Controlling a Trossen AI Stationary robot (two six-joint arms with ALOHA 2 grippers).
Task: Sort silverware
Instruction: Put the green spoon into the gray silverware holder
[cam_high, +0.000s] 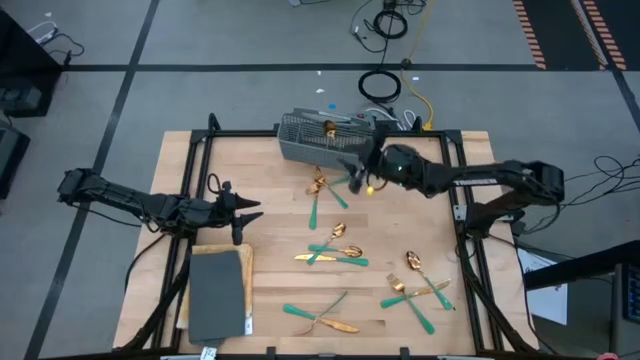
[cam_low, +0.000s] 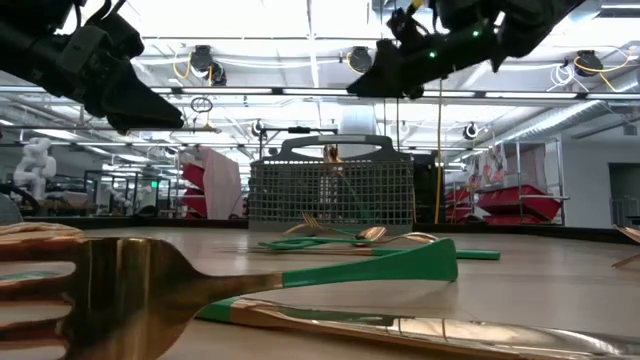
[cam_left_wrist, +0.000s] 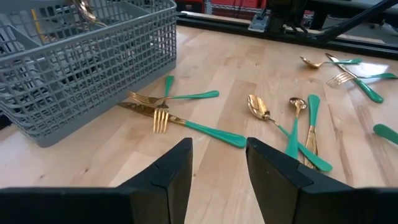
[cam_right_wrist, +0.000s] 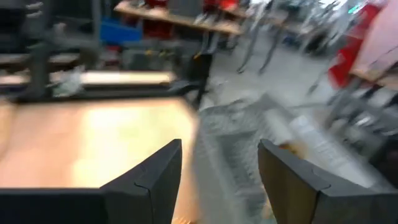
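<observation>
Right gripper (cam_high: 357, 168) released, fingers apart, empty, hovering just beside grey wire basket (cam_high: 315, 140) at table's far edge. Left gripper (cam_high: 250, 212) parted, empty, over bare wood at left. Silverware (cam_high: 335, 252) scattered mid-table and toward right; one gold piece (cam_high: 327, 126) inside basket.

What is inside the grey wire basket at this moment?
Inside the grey wire basket, at least one gold-headed piece stands upright, with its teal handle down. The mesh walls hide the lower part, so further pieces cannot be counted.
</observation>
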